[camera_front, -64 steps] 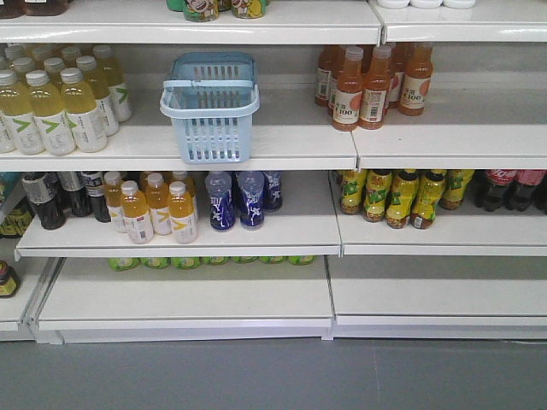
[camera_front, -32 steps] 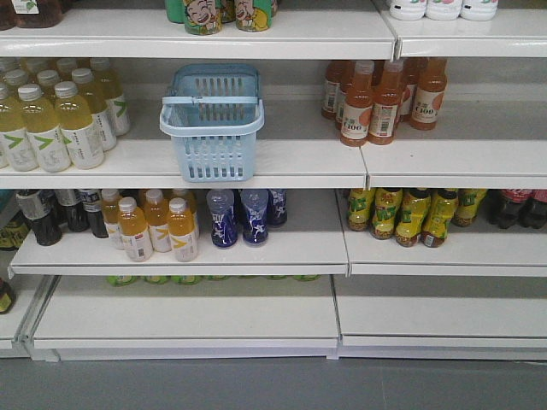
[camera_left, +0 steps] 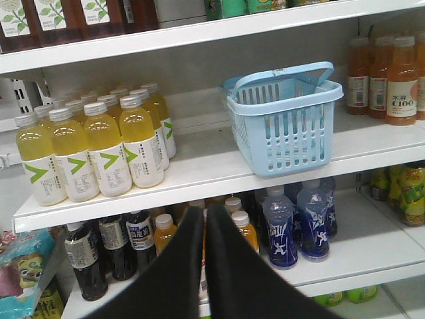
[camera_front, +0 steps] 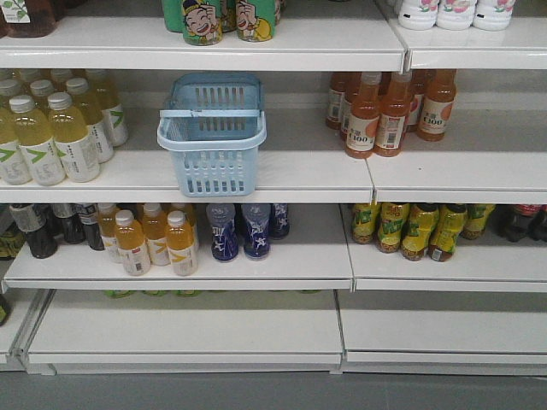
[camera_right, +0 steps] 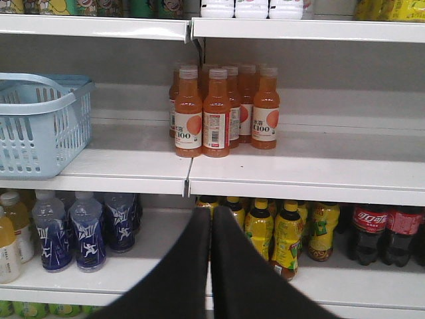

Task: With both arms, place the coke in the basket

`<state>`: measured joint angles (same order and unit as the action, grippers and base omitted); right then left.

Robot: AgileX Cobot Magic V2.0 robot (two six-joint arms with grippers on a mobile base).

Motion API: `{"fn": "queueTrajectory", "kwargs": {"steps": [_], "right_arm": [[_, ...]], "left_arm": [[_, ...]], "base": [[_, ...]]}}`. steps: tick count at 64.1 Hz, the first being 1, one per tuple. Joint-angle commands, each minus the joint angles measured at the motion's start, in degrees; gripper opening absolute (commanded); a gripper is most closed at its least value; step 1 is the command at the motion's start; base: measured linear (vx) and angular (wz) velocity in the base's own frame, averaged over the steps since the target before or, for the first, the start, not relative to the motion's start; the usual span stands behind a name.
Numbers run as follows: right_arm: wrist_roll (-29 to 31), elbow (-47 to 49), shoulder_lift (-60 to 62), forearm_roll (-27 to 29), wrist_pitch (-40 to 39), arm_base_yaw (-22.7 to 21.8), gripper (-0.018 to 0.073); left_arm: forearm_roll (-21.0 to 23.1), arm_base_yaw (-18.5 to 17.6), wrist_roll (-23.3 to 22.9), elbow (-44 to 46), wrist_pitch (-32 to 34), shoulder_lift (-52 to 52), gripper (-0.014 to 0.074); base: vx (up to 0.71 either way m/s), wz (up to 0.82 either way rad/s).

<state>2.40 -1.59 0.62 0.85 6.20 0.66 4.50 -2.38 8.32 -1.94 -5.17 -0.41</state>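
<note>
Right wrist view showed the coke point(camera_right: 370, 232) on the lower shelf point(camera_right: 398, 279), well apart from the basket point(camera_right: 40, 126). Left gripper point(camera_left: 204, 211) and right gripper point(camera_right: 210, 212) were clenched, empty. Likely the approach step; next, the right gripper should open and reach.

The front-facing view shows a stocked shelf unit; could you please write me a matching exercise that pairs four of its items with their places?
Things:
1. basket
2. coke
3. orange bottles
4. dark blue bottles

Places:
A. lower shelf, far right end
B. middle shelf, right section
C. lower shelf, just below the basket
D. middle shelf, left section

Pairs: 1-D, 2-A, 3-B, 4-C
</note>
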Motion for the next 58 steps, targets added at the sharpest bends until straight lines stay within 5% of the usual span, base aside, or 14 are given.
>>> {"fn": "queueTrajectory", "kwargs": {"steps": [1, 58], "right_arm": [[0.2, -0.6, 1.0, -0.1, -3.8, 0.0, -0.0009], [0.2, -0.6, 1.0, -0.1, -3.8, 0.0, -0.0009]], "left_arm": [[0.0, 0.0, -0.3, 0.1, 4.1, -1.1, -0.0006], [0.0, 0.0, -0.3, 0.1, 4.1, -1.1, -0.0006]], "base": [[0.08, 0.01], [0.07, 0.00]]}}
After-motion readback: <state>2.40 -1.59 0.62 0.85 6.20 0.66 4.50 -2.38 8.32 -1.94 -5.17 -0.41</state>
